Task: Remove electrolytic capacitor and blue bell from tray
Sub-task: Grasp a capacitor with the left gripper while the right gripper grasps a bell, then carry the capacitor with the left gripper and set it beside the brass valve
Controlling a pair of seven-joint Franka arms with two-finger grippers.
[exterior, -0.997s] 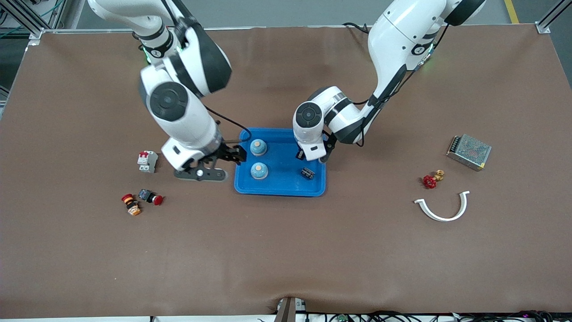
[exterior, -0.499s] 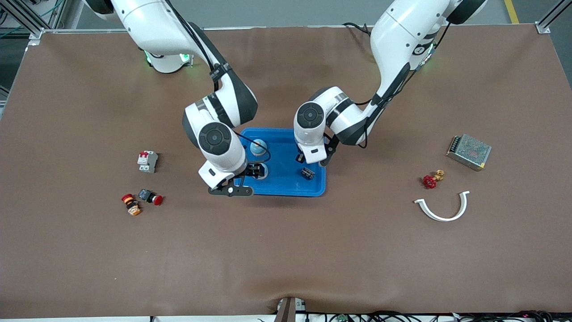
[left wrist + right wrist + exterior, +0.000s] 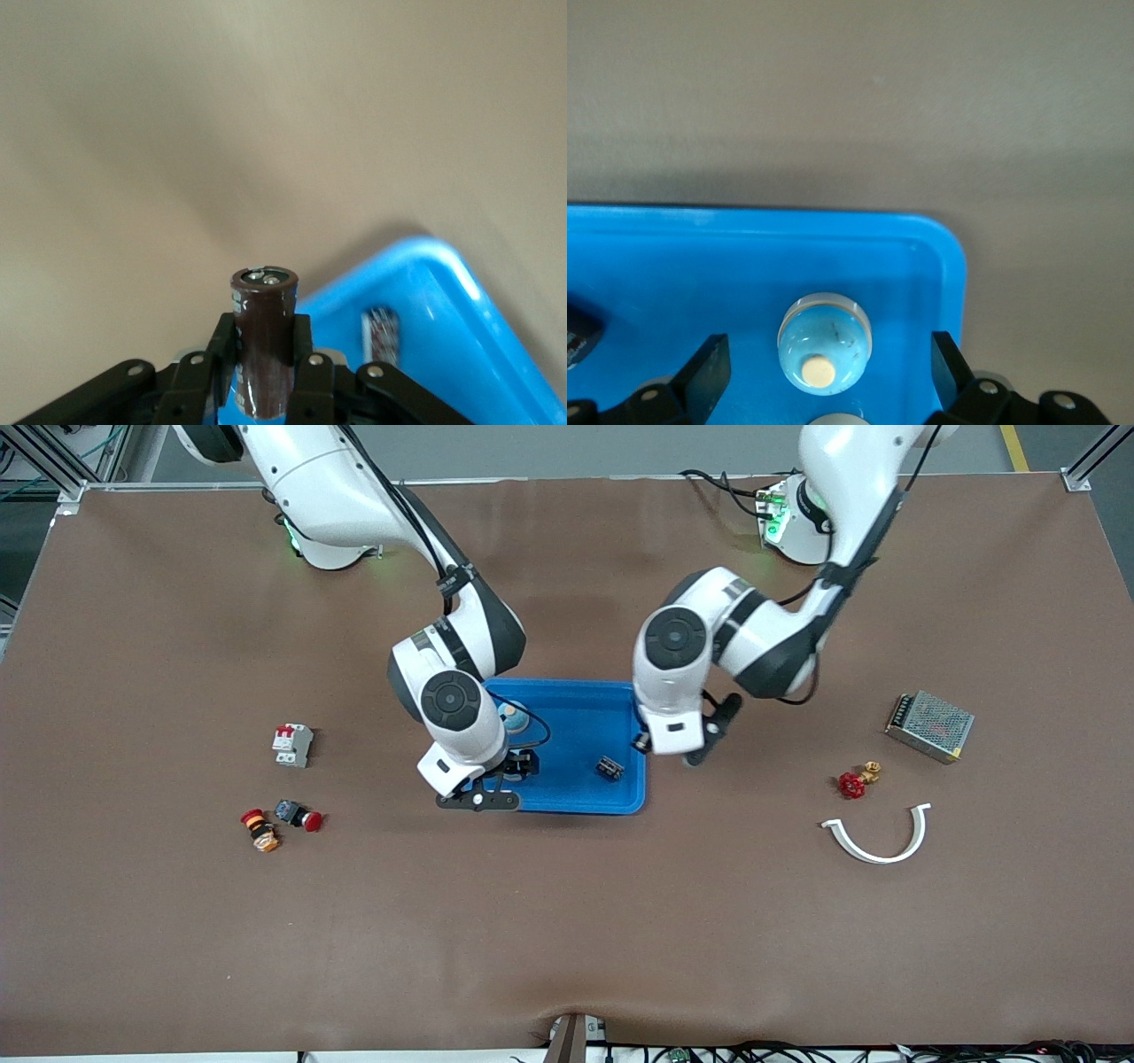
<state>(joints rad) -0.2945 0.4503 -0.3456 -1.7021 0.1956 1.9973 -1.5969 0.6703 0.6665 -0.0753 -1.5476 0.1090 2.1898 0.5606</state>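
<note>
Blue tray (image 3: 567,797) holds two bells (image 3: 825,343) and a capacitor (image 3: 608,768).

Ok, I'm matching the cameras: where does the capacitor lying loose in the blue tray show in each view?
Front view: loose capacitor in the blue tray, toward the left arm's end.
Left wrist view: loose capacitor on the tray floor, with the held capacitor in the foreground.
Right wrist view: probably the dark piece cut off at the edge.
Shared landmark: the blue tray.
</note>
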